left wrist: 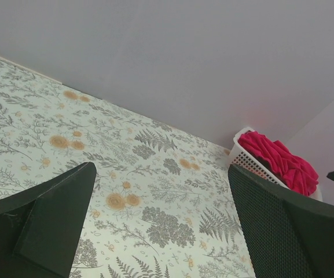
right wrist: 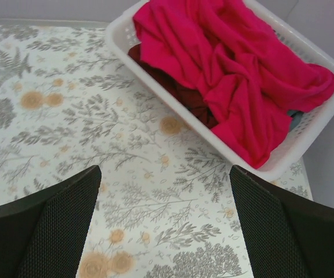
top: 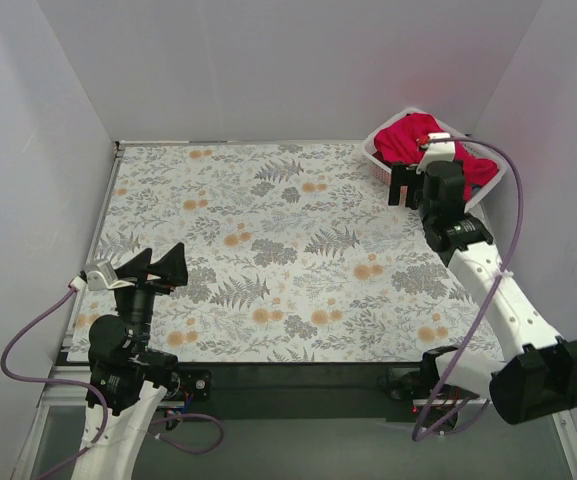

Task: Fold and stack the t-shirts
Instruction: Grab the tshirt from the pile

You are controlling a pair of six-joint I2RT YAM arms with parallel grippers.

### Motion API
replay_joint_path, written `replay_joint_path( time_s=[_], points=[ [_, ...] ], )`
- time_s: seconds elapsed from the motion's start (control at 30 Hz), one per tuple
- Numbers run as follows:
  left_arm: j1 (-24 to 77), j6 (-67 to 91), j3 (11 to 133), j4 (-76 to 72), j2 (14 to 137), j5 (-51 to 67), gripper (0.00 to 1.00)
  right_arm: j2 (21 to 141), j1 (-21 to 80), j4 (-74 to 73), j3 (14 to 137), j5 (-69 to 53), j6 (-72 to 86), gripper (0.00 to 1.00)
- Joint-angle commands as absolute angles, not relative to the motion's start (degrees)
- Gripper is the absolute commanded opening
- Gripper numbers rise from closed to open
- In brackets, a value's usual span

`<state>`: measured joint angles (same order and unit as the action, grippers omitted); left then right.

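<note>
Both gape empty, left tool (top: 163,258) idle, right tool (right wrist: 164,169) just short of the basket (right wrist: 305,139) in the desk (top: 268,250) corner, so I'd dip into the crimson t-shirt (right wrist: 236,63) heaped on top and pinch one ridge, skipping the maroon t-shirt (right wrist: 181,92) underneath.

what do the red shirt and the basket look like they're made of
Red t-shirt: soft matte cloth, likely a knit, going by its loose folds and creases. Basket: white plastic, seemingly rigid, with a moulded mesh wall and smooth rim.
</note>
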<state>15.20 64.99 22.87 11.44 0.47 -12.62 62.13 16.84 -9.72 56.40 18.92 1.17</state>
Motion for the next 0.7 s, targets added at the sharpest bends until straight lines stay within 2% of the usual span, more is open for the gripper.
replay_joint_path(
  time_s=[0.0,0.17,0.2,0.23,0.43,0.5,0.53,0.6,0.63,0.67],
  points=[
    [15.7,64.6,22.7,12.5,-5.9,-13.3,0.98,70.0,13.8,-5.5,63.3,26.5,3.2,0.98],
    [16.0,64.6,22.9,13.0,-5.9,-13.0,0.98,81.5,2.1,-4.3,70.2,15.0,8.4,0.98],
    [15.9,64.6,22.7,12.9,-5.6,-12.9,0.98,91.0,-2.2,-2.6,76.4,10.2,9.9,0.95],
    [16.0,64.5,22.7,12.8,-5.5,-12.9,0.98,93.1,-4.0,-2.5,77.8,7.6,11.6,0.94],
    [16.0,64.2,22.7,13.0,-3.3,-12.8,0.98,107.8,-7.3,-2.3,88.8,-1.5,12.3,0.85],
    [16.0,64.2,22.8,13.0,-2.3,-12.7,0.98,111.1,-7.6,-2.3,90.3,-2.2,12.0,0.77],
    [15.9,64.1,22.8,13.0,-2.0,-12.7,0.98,111.7,-7.6,-2.3,91.0,-3.2,11.7,0.69],
    [16.0,63.9,22.8,13.0,-1.4,-12.7,0.98,112.3,-7.6,-2.3,90.9,-4.2,11.0,0.6],
    [16.0,63.8,22.8,12.9,-1.2,-12.7,0.98,112.1,-7.6,-2.3,90.1,-5.6,11.0,0.46],
    [16.0,63.9,22.9,13.0,-1.1,-12.7,0.98,111.5,-7.5,-2.2,89.6,-6.3,10.8,0.38]
  ],
)
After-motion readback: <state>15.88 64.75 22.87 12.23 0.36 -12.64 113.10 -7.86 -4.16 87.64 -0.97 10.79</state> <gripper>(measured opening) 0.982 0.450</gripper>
